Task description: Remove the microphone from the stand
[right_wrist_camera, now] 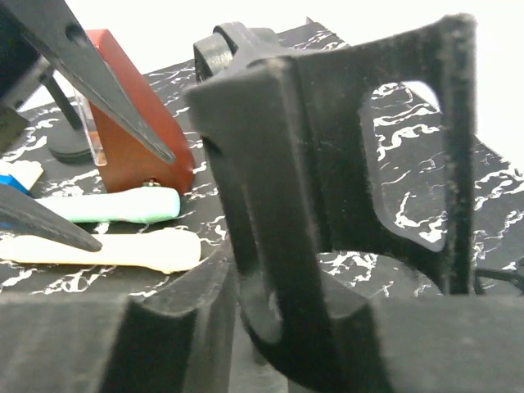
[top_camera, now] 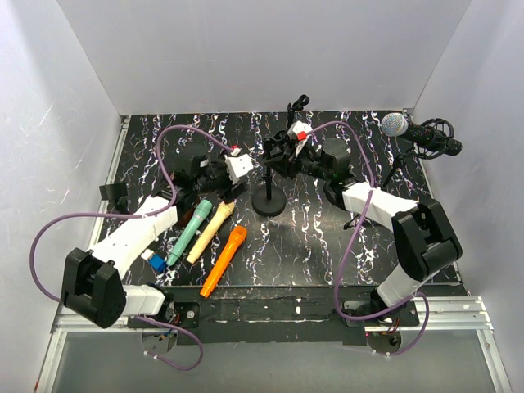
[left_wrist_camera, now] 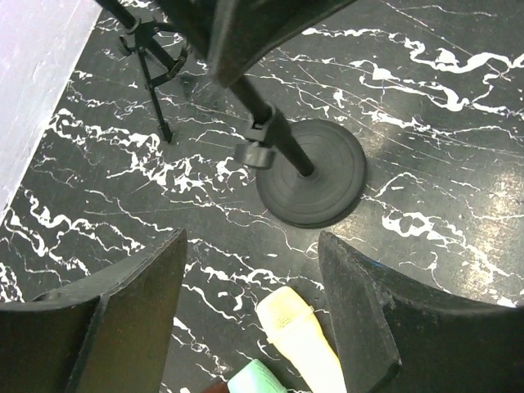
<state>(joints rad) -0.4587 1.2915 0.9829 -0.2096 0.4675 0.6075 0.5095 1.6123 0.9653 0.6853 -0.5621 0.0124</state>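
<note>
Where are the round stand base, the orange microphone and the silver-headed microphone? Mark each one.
round stand base (left_wrist_camera: 327, 176), left wrist view, on its flat disc right of the pole.
orange microphone (top_camera: 223, 260), top external view, middle of its body.
silver-headed microphone (top_camera: 395, 124), top external view, on its mesh head.

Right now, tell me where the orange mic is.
Top view: the orange mic lies left of centre near the table's front edge, just right of the yellow mic.
</note>
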